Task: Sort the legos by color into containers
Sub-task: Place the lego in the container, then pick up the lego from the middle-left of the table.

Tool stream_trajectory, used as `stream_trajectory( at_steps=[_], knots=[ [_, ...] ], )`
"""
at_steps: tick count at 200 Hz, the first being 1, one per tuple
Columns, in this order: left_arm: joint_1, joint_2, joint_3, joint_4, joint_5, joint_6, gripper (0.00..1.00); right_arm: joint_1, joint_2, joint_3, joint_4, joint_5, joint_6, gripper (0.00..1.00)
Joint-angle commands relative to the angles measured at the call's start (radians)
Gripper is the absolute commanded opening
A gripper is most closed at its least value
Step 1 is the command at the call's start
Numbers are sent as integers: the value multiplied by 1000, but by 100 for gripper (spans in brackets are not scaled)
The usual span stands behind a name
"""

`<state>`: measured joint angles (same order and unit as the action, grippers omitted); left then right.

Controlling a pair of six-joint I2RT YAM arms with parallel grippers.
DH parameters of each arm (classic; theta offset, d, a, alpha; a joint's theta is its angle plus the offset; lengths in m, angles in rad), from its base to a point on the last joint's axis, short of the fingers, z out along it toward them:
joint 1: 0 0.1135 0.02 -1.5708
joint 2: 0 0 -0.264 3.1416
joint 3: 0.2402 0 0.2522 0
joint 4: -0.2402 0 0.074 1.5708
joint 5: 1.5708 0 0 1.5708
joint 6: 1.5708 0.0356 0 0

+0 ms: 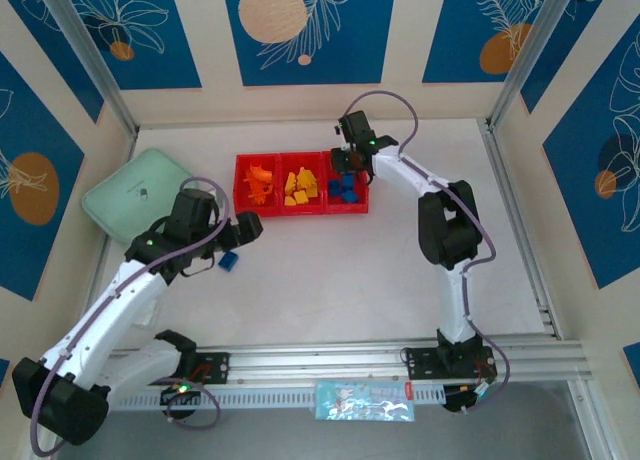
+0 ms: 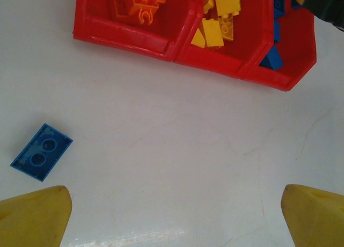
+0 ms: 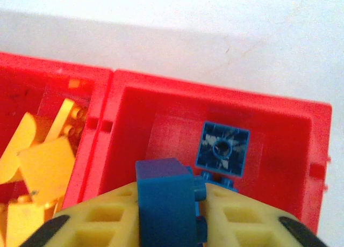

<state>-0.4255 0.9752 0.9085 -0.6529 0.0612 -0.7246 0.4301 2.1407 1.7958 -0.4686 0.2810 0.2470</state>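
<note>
Left wrist: loose blue lego (image 2: 41, 151) lies flat, long axis lower-left to upper-right.

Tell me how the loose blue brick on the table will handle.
The blue brick looks rigid, so it likely won't deform. Lying flat, it probably won't roll or tip. On the smooth table it may slide if nudged.

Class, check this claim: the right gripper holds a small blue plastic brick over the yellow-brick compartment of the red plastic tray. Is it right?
Not quite. The right gripper holds the small blue plastic brick over the blue-brick compartment of the red plastic tray, as the right wrist view shows.
</note>
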Motion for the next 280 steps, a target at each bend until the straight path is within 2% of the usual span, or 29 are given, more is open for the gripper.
stream_trajectory(
  at_steps=[1, 20, 62, 97, 142, 165, 191, 210, 280],
  knots=[
    [17, 5, 41, 54, 28, 11, 99, -7, 29, 76, -30, -22, -39, 41],
    [17, 7, 45, 65, 29, 10, 99, 0, 14, 87, -38, -16, -37, 49],
    [20, -20, 58, 0, -4, 26, 99, 69, -148, -58, -7, -32, -40, 53],
    [22, -88, 50, -91, -49, 31, 99, 212, -275, -227, 23, -58, -15, 58],
    [22, -202, 34, -228, -91, 13, 99, 428, -286, -310, 56, -88, 6, 65],
    [22, -258, 29, -296, -118, -2, 99, 508, -243, -299, 68, -101, 17, 68],
    [22, -315, 23, -356, -147, -21, 99, 567, -152, -257, 97, -157, 17, 71],
    [22, -349, 17, -384, -159, -37, 99, 605, -83, -201, 109, -153, -7, 73],
    [22, -412, 0, -432, -200, -81, 99, 643, 157, 48, 38, -120, -81, 81]
  ],
)
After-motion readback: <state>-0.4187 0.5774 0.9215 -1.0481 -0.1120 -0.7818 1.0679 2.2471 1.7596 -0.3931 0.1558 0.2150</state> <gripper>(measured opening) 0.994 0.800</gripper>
